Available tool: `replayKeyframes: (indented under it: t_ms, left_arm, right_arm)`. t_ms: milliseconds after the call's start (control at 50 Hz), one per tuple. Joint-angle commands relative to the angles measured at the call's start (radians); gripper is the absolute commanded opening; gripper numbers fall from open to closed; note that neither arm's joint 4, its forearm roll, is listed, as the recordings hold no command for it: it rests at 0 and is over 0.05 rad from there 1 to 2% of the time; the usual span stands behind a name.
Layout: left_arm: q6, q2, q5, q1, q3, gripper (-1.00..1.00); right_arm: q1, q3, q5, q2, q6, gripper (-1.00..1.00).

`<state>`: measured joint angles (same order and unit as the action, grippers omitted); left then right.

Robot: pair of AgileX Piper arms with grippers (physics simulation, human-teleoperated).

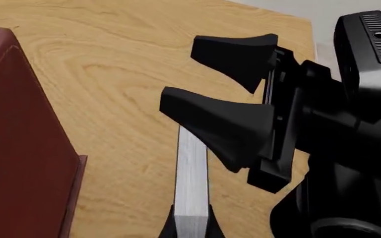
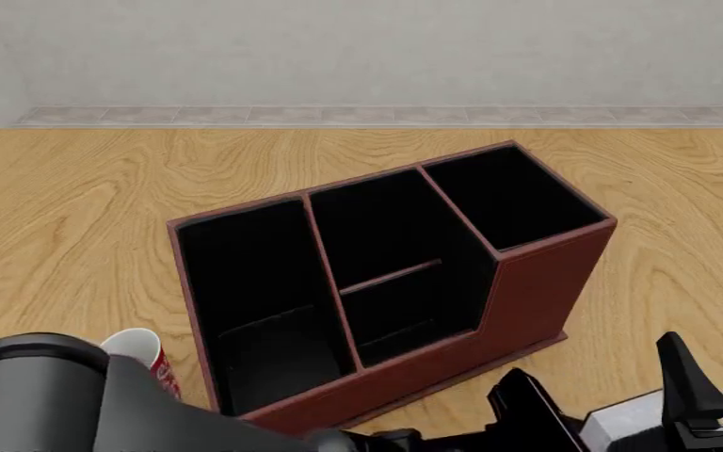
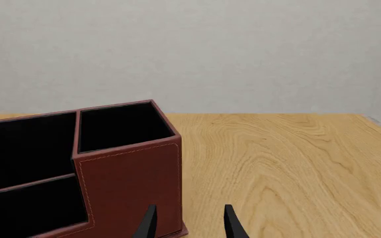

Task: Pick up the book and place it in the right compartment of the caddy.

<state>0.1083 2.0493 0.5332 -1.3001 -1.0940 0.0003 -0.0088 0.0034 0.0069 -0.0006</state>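
Book [image 1: 192, 183] stands clamped on edge in the left gripper [image 1: 192, 225], just before the caddy [image 2: 531, 292]. Right gripper [image 3: 189, 220] hangs parted, empty. Risk: the book may strike the tall front wall. Right compartment [image 2: 512, 198] and other sections appear empty.

front view high over caddy [image 2: 387, 282], both wrist views low, close

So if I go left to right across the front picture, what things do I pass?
mug → caddy → book → right gripper
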Motion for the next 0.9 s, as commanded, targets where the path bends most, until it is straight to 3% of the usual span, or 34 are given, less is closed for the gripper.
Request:
replayKeyframes:
  t_ms: [20,620,900]
  left_arm:
    - [-0.025,-0.070,0.038,0.016,0.065,-1.00]
    - [-0.050,-0.321,0.093,0.089,0.292,-1.00]
    - [-0.061,-0.412,0.081,0.103,0.348,-1.00]
  right_arm:
    - [0.000,0.000,0.000,0.000,0.000,1.00]
    - [0.000,0.000,0.000,0.000,0.000,1.00]
    - [0.000,0.000,0.000,0.000,0.000,1.00]
